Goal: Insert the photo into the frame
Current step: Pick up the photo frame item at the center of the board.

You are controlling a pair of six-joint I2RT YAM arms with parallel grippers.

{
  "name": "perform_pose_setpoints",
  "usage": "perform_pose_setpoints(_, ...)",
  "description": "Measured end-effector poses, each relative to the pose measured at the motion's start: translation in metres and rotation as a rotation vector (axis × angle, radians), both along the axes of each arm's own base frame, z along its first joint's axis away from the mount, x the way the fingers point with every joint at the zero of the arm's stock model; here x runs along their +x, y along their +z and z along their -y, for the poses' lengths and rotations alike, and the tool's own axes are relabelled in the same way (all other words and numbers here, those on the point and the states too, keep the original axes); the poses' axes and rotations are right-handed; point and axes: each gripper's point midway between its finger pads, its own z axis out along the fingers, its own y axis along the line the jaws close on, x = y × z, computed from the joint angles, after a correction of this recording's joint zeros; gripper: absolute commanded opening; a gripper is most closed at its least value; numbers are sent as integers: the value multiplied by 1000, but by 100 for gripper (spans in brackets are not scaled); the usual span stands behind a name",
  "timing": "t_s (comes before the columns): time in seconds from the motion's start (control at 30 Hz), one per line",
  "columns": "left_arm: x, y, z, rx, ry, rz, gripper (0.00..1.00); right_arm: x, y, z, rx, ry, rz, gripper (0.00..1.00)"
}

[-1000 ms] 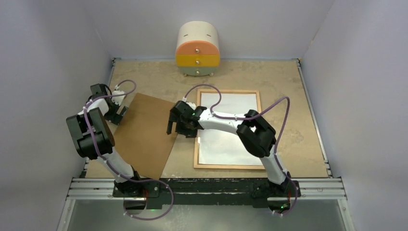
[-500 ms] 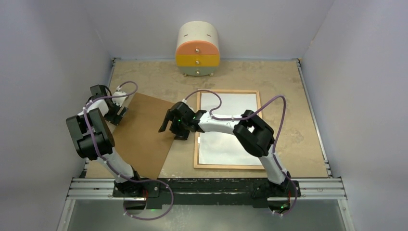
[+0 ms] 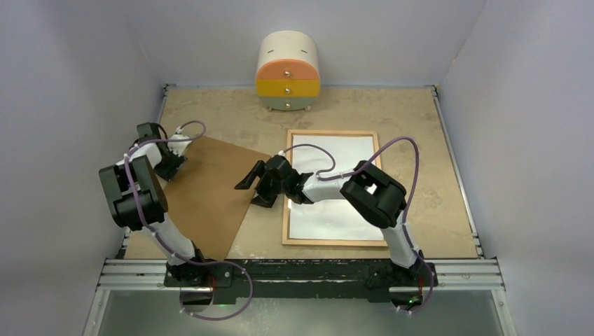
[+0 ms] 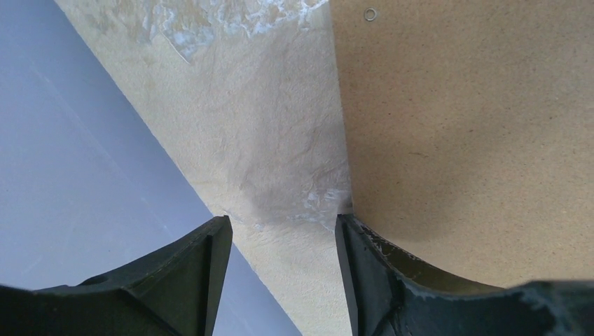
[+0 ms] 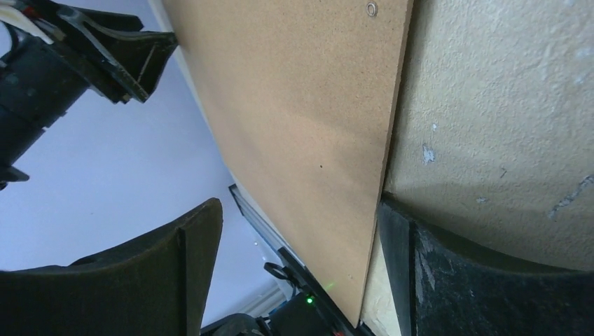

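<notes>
**Jaws open on both arms at the backing panel; photo step can't be confirmed**

Left jaws: spread, gripping nothing. In the left wrist view one finger (image 4: 371, 280) sits right at the far-left edge of the flat brown fibreboard backing panel (image 3: 210, 199). The other is over the bare beige worktop (image 3: 420, 140) by the wall. The panel lies flat on the left half of the worktop, beside the frame and not on it.

Right jaws: also wide, nothing clamped. In the right wrist view the panel's right edge runs between the two fingers. Looks like both arms are setting up to take the panel by opposite edges.

Thin light-wood rectangular frame (image 3: 329, 243): lies flat on the right half of the worktop, w/ the right arm reaching across its middle. A plain white sheet (image 3: 350, 157) fills the opening. No printed side shows in any view, so I can't tell if this is the glossy photo print lying face down.

Progress, as a judgement:
- If that sheet is the photo, the insert is prob. done. Left to do: grip the panel, carry it over, seat it in the frame.
- If not, the photo is out of view and the main step is not yet done.

Round cream, orange and yellow drawer cabinet (image 3: 288, 72): at the back, apart from everything.
</notes>
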Motion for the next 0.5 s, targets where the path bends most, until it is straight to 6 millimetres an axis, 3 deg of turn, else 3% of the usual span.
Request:
perform_pose_setpoints(0.3,1,2,5,13,-39,-25,49,3,17,1,108,-13,62,80)
perform_pose_setpoints(0.4,2,0,5,14,-53,-42,37,9,34,-1,156,-19,95,79)
perform_pose_setpoints(0.5,-1,-2,8,3,-71,-65,34,17,63,-9,254,-24,162,79)
